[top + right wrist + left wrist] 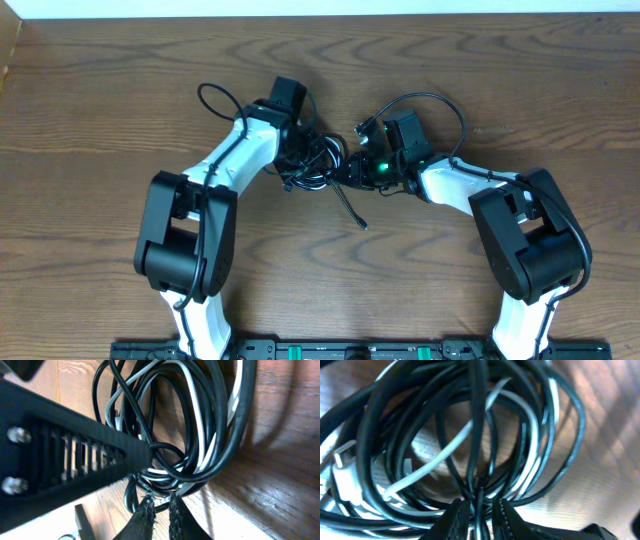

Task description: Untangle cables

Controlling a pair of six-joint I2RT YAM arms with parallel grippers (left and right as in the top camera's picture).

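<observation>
Fingers [456,519] of the left end effector [480,510] fill the bottom of its wrist view, pressed together on a black strand or two of the cables [370,430]. The cables fan upward in overlapping loops, with a white cord [440,457] threaded through them. The right end effector [159,510] is likewise nearly closed and appears to pinch black strands at the bundle's edge. Overhead, the whole knot sits mid-table [500,80] between the two arms, and one loose tail [352,208] trails toward the robot.

Both grips sit close to the fingertips, so a hard tug would probably slip. A slow, low pull apart along the table looks safer. I cannot tell whether the two hold the same cord; if they do, pulling would only cinch the loops. Watching whether the loops widen or tighten in the first moments should settle that. The white cord crosses several black loops and is the likeliest to bind, so drawing it out end-first may work better than stretching the mass.
</observation>
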